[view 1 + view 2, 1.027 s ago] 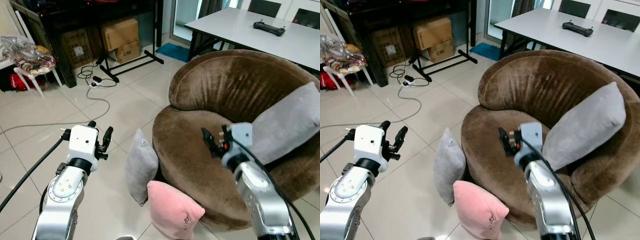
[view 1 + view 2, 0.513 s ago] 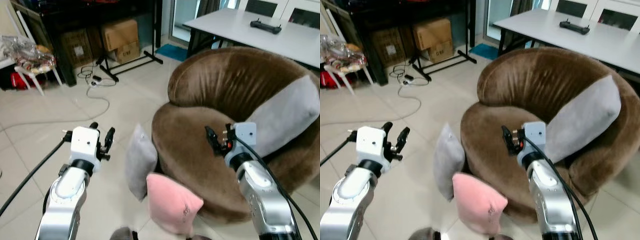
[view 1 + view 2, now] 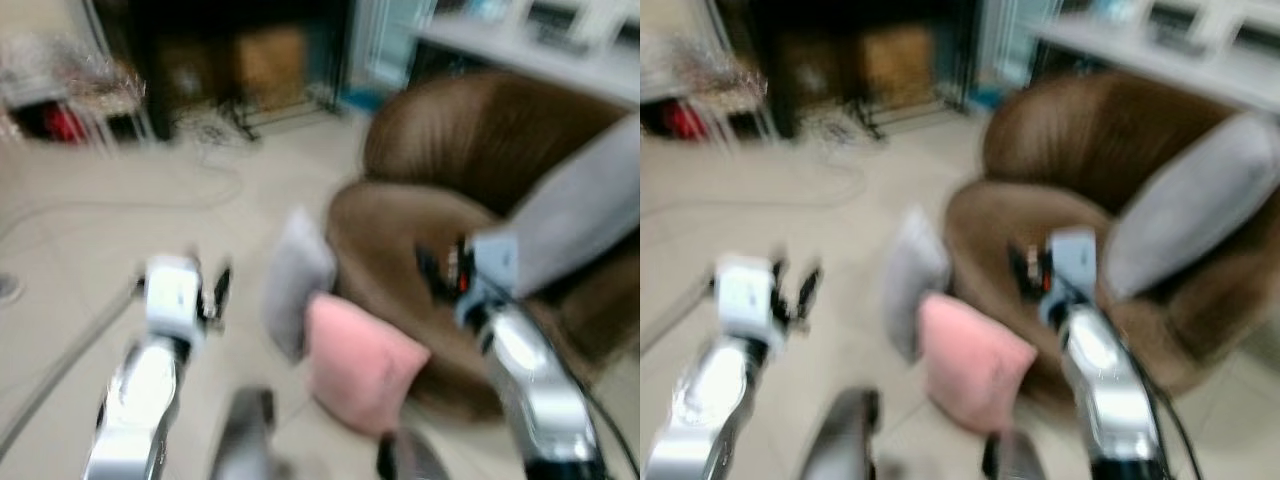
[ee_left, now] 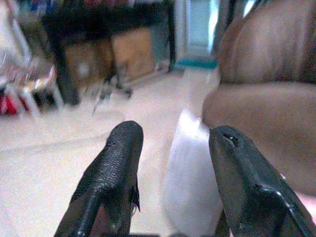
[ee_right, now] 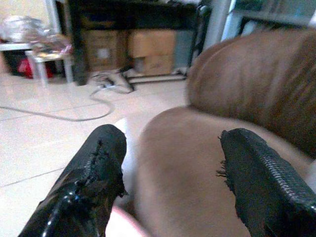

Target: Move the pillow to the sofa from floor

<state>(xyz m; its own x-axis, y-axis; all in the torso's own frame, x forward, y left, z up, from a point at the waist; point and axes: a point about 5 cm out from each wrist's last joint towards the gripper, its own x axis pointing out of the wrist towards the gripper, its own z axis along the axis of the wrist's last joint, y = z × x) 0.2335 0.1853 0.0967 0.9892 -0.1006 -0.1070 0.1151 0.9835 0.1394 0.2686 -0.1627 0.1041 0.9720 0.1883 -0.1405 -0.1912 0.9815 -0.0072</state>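
The head views are blurred. A pink pillow [image 3: 358, 363] and a grey pillow [image 3: 296, 278] lean on the floor against the front of the round brown sofa [image 3: 455, 165]. Another grey pillow [image 3: 570, 215] rests on the sofa's right side. My left gripper [image 3: 205, 288] hovers open over the floor, left of the grey floor pillow [image 4: 190, 185]. My right gripper [image 3: 440, 268] is held open above the sofa seat [image 5: 197, 163], right of the pink pillow. Neither gripper holds anything.
Cardboard boxes [image 3: 262, 62] and a dark stand sit at the back, with a cable [image 3: 130, 205] trailing across the tiled floor. A small white table with bags [image 3: 75, 85] is at the far left. A white table [image 3: 530, 50] stands behind the sofa.
The whole picture has shifted and blurred, so the camera moved, dipping down and closer to the pillows. Both grippers keep their open pose relative to the body.
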